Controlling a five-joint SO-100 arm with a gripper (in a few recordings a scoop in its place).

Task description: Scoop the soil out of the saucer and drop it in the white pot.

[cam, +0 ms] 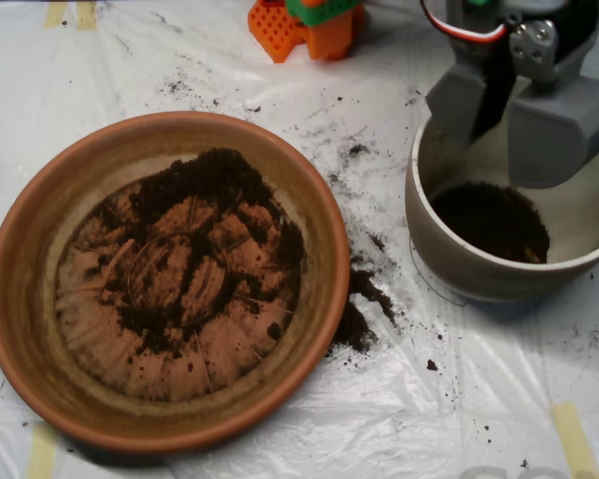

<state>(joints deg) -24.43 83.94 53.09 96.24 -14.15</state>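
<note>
Scoop (514, 125) hangs over the pot (449, 254) at the desk's right edge, shells parted; soil (205, 215) remains in the saucer (40, 225).

Large terracotta-orange clay saucer (25, 299) mouth unobstructed; grey clamshell scoop (524, 125) overhangs cream-coloured deep pot (459, 264); gap between seems narrow.

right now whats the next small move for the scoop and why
Probably swing the scoop from over the white pot back left to the saucer for another load: soil remains scattered across the saucer's base, thickest toward its far side, while the pot already holds some.
</note>
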